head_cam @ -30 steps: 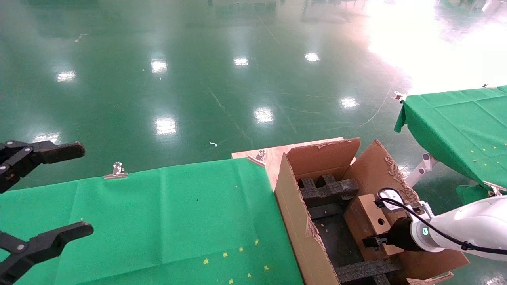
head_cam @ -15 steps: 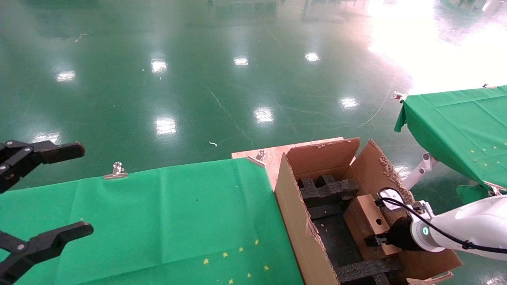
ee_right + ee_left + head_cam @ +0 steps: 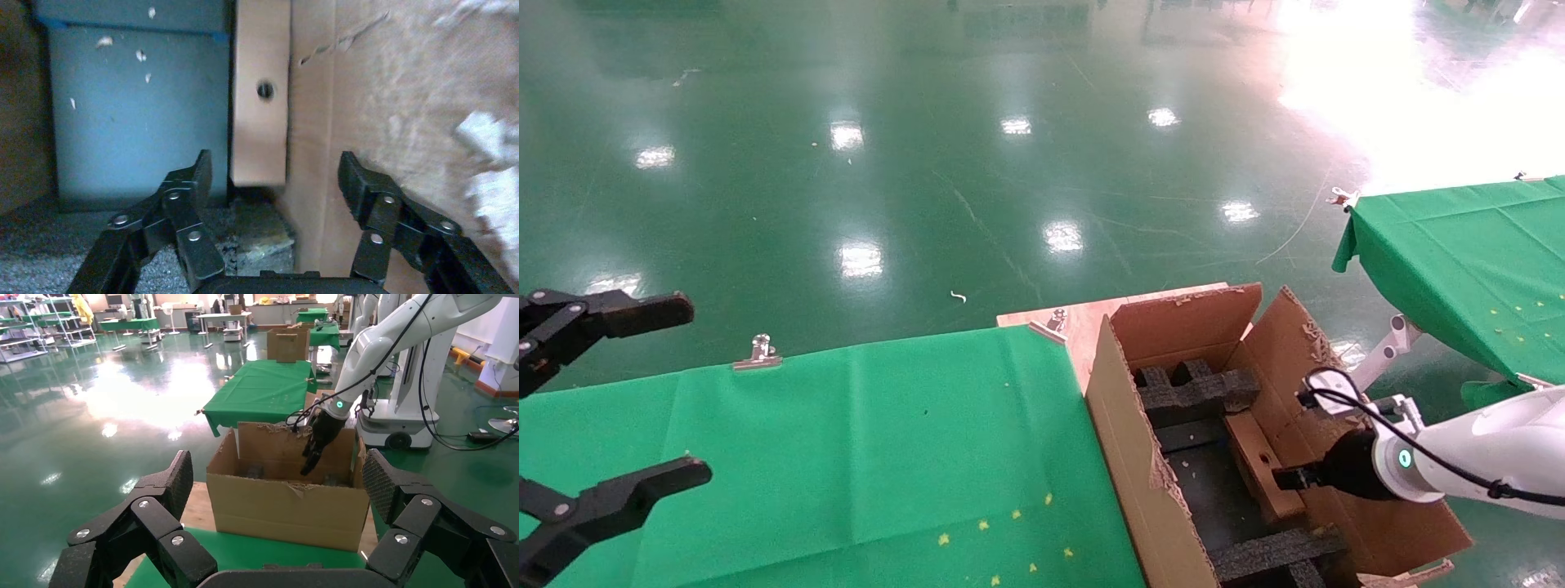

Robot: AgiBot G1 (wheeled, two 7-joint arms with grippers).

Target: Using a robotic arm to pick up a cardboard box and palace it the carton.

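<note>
The carton [image 3: 1128, 445] is the landmark: it stands with its flaps upright just beside the green cloth [image 3: 846, 457], touching that cloth's edge. Inside the carton, the cardboard box [image 3: 1258, 469] stands on edge against the wall farthest from the cloth, its punched hole facing up, with 1 end on the black foam insert [image 3: 1275, 555]. The robotic arm [image 3: 1483, 461], the right one, reaches over that same wall, and its right gripper [image 3: 275, 177] sits inside the carton just above the cardboard box with its fingers spread wide, not touching the box and holding nothing. The left gripper [image 3: 275, 508] hangs over the green cloth, well away from the carton, fingers also spread wide and empty
</note>
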